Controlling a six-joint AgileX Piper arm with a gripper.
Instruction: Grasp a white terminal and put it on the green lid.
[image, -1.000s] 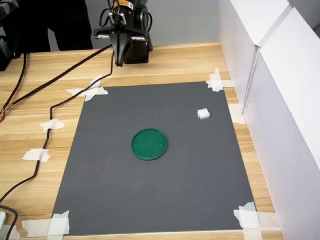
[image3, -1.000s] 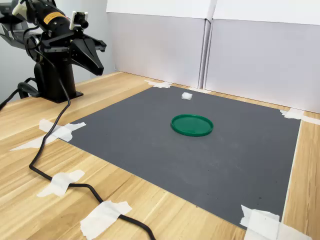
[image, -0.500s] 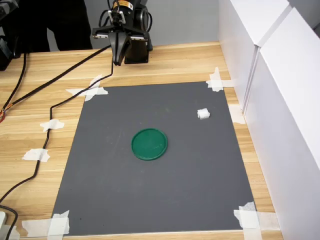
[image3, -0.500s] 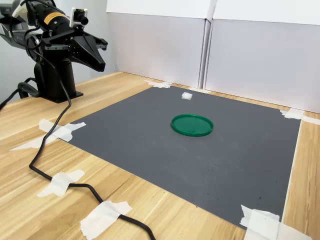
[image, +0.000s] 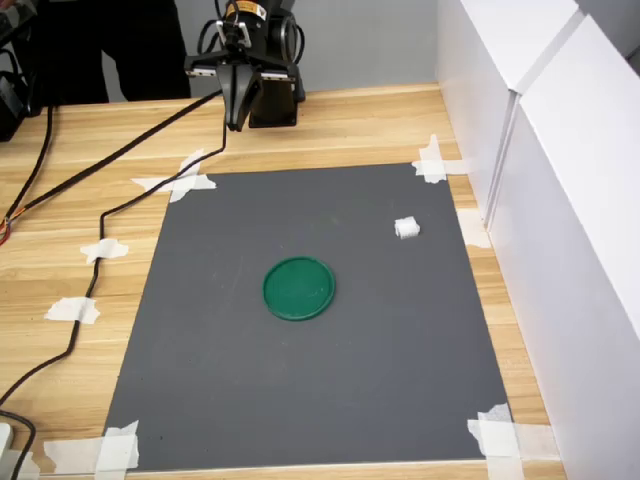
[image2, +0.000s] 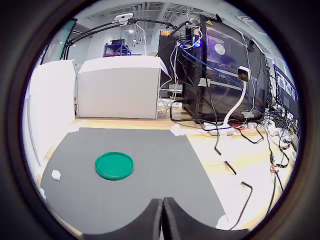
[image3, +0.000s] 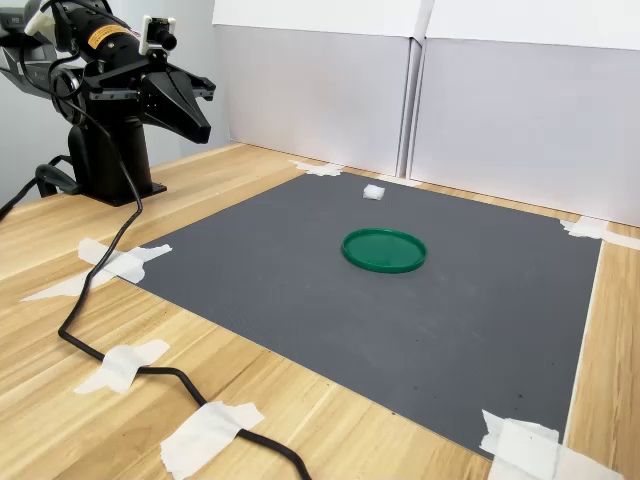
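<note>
The terminal (image: 406, 228), too small for any long axis to be read, is seen on the mat (image: 300, 400) apart from the empty lid (image: 299, 289); end effector (image2: 162, 220) closed, empty.

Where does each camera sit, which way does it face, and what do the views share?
First exterior view: high, opposite the arm's base, looking down over the grey mat; the gripper hangs at the far edge.
Second exterior view: low at a table corner, looking across the mat toward white panels; the arm stands at the second exterior view's left.
Wrist view: on the arm, looking outward over the mat; only the shut fingertips show.
All three share the round dark-green plastic lid and the small white terminal block, lying apart.
</note>
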